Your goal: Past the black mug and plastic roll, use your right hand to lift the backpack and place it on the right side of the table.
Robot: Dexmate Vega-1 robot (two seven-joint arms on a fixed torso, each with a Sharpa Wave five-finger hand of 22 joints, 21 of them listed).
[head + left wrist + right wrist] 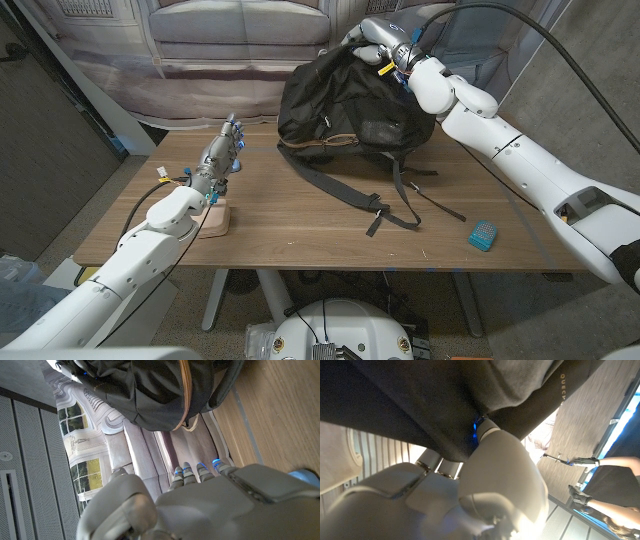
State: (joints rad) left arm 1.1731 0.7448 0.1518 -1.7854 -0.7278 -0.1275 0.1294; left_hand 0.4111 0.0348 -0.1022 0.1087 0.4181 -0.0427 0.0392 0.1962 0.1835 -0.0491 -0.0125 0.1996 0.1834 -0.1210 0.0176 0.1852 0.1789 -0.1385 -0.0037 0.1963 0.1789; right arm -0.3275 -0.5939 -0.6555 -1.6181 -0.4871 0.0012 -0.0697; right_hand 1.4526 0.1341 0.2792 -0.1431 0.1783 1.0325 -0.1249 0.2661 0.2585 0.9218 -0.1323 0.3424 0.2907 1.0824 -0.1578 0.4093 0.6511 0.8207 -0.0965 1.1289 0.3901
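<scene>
A black backpack (345, 100) stands at the back middle of the wooden table (300, 225), its straps (390, 205) trailing forward over the wood. My right hand (378, 45) grips the top of the backpack, fingers dug into the fabric. In the right wrist view my right hand (490, 460) presses into the dark cloth of the backpack (445, 400). My left hand (222, 155) stands at the table's left side, fingers stretched out and holding nothing. The left wrist view shows my left hand (200, 505) with the backpack (150, 390) beyond it.
A small teal block (482, 235) lies near the table's front right. A tan pad (213, 218) sits under my left wrist. A cloth printed with grey seats hangs behind the table. A person's arm (615, 462) shows in the right wrist view.
</scene>
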